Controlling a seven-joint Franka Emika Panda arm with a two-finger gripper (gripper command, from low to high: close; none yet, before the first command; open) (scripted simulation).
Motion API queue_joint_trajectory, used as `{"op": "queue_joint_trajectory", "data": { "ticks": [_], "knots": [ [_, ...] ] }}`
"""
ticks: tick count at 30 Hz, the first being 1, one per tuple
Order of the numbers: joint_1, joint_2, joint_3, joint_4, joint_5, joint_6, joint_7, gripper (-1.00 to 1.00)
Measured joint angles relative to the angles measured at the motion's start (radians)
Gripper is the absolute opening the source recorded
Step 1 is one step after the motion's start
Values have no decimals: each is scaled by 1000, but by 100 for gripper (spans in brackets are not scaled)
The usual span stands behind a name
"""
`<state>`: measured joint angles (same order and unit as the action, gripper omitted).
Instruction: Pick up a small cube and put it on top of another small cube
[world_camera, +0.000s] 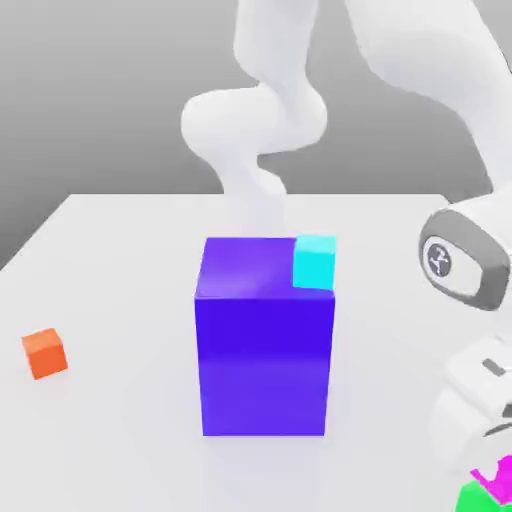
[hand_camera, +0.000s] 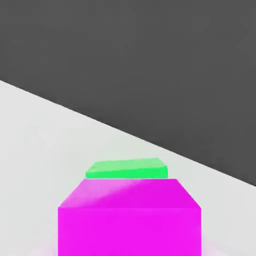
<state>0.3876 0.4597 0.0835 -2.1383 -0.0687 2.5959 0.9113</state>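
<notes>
Magenta cube (world_camera: 494, 478) and green cube (world_camera: 474, 498) sat touching at the exterior view's lower right, under the wrist. In the hand view we couldn't tell how the gripper stood; misalignment might topple the magenta cube.

My exterior view looks down at a slant across the white bench (world_camera: 120, 250), close on the big purple block (world_camera: 264, 345), with the arm (world_camera: 262, 110) behind. My hand view sits low and very near the magenta cube (hand_camera: 129, 217), the green cube (hand_camera: 127, 169) just behind. Both views share those two cubes, which the exterior view catches at its lower right corner.
</notes>
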Motion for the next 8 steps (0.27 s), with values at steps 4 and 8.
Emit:
{"op": "queue_joint_trajectory", "data": {
  "ticks": [4,8],
  "knots": [
    [1,14,-2,2,-3,12,1,100],
    [-5,-84,7,-4,12,-80,-10,100]
  ]
}}
